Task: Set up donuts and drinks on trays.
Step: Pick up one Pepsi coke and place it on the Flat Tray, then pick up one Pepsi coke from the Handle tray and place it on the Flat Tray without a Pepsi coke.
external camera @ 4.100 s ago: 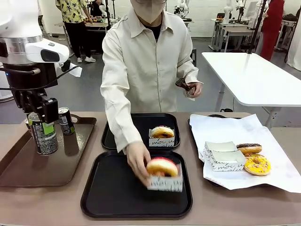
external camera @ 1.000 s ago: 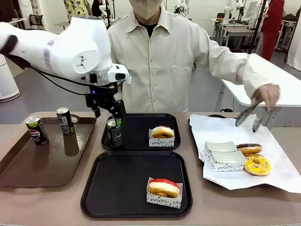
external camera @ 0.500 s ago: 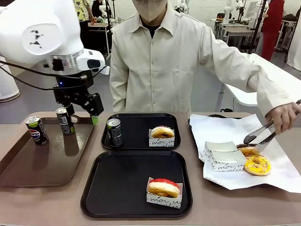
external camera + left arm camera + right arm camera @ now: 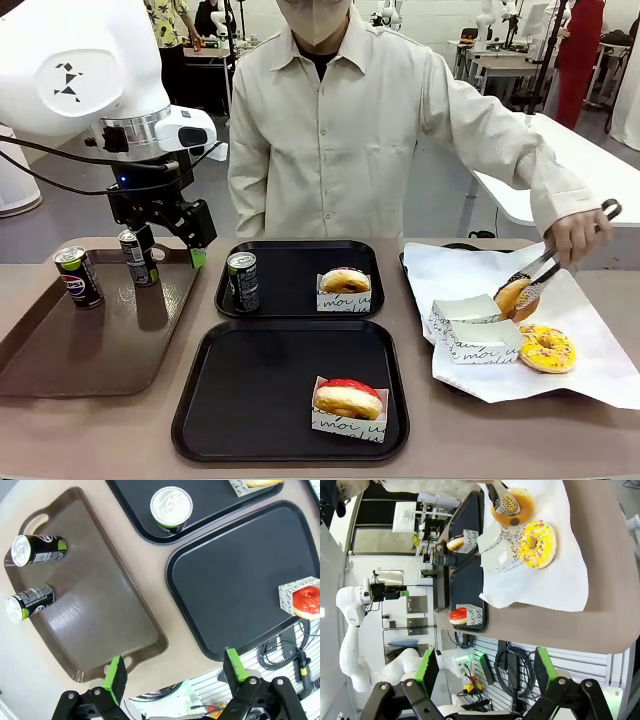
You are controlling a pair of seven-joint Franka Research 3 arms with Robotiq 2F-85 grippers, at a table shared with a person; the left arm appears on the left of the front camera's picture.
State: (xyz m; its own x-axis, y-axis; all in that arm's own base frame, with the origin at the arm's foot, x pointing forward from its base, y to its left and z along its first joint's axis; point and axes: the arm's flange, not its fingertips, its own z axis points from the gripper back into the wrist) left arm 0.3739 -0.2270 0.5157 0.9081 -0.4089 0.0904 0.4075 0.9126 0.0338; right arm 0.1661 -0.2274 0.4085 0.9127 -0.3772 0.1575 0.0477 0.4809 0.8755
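The left gripper (image 4: 168, 250) is held spread and empty beside the slim dark soda cans (image 4: 77, 277) on the long brown plastic tray (image 4: 100, 340), presumably because the near matte black square tray (image 4: 260, 390), stocked with a red-iced ring donut (image 4: 350, 398), lacks a drink.

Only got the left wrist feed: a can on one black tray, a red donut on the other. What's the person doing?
Observer: Their hand holds tongs gripping a donut, lifted over the white boxes.
Operator: Other donuts over there?
Observer: One yellow-sprinkled donut, lying on the white paper.
Operator: Right arm?
Observer: Right arm's fingers are open, holding nothing.
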